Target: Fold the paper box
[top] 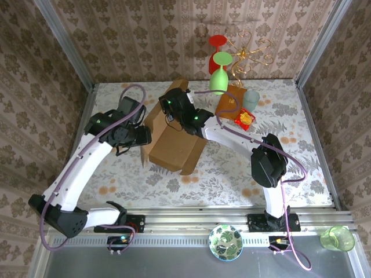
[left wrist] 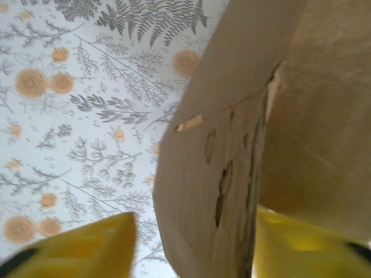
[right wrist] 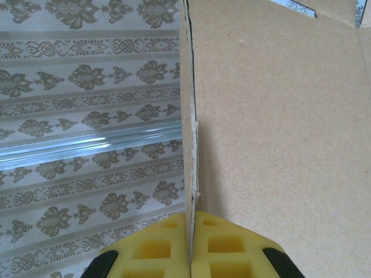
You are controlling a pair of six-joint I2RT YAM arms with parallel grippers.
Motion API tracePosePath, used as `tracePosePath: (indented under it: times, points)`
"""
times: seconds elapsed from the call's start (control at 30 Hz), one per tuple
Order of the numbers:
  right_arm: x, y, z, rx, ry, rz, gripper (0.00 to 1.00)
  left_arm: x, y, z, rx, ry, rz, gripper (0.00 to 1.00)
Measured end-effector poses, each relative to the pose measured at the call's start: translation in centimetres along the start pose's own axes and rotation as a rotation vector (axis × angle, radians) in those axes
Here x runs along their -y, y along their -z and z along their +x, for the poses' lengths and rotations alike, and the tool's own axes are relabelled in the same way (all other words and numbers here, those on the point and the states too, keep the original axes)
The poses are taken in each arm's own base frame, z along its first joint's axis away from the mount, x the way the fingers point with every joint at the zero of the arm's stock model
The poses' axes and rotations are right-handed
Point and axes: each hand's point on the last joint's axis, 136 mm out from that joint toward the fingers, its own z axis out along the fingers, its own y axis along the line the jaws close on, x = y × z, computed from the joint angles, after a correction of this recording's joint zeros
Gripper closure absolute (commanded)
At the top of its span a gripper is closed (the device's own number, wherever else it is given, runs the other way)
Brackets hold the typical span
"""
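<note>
paper box sat mid-worktop, partly raised off the floral cloth, not flat

right end effector was at the box's far edge. In its wrist view the end effector was pinched on a thin cardboard edge, with the yellow pads pressed together, sheet between them and no gap visible

left end effector was at the box's left side. In its wrist view it was spread apart, with a creased, torn cardboard wall standing between the two yellow fingers. The finger on the left of that view was clear of the cardboard. The other was partly hidden behind the wall, so I can't tell if it touched

orange-brown packet lay just right of the box's far corner, and a green glass stood beyond it near the back wall
</note>
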Motion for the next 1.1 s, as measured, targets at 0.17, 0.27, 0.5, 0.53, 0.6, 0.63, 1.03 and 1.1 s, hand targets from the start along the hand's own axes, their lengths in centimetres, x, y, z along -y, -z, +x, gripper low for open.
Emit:
tracePosePath:
  times: [0.17, 0.27, 0.5, 0.53, 0.6, 0.63, 1.03, 1.1]
  points:
    - [-0.1, 0.0, 0.0, -0.001, -0.003, -0.003, 0.82, -0.8, -0.5, -0.5, 0.023, -0.066, -0.059, 1.0]
    - [0.0, 0.2, 0.2, -0.027, -0.006, -0.007, 0.58, -1.2, -1.0, -0.7, 0.051, -0.125, -0.085, 1.0]
    - [2.2, 3.2, -1.8, -0.106, 0.018, 0.002, 0.35, -2.0, -1.9, -0.8, 0.131, -0.308, -0.063, 1.0]
    - [2.7, 3.8, -2.4, -0.116, 0.022, 0.002, 0.35, -2.0, -1.9, -1.0, 0.148, -0.333, -0.052, 1.0]
    - [3.7, 4.9, -3.5, -0.124, 0.027, 0.001, 0.35, -1.8, -2.1, -1.3, 0.172, -0.383, -0.033, 1.0]
    - [4.2, 5.6, -4.1, -0.128, 0.027, -0.003, 0.35, -1.7, -2.3, -1.3, 0.178, -0.413, -0.023, 1.0]
    - [2.9, 8.6, -5.8, -0.145, 0.056, -0.087, 0.35, -1.9, -5.3, -2.3, 0.162, -0.586, 0.055, 1.0]
    - [3.1, 8.3, -5.7, -0.15, 0.052, -0.088, 0.38, -1.6, -5.5, -2.4, 0.164, -0.617, 0.076, 1.0]
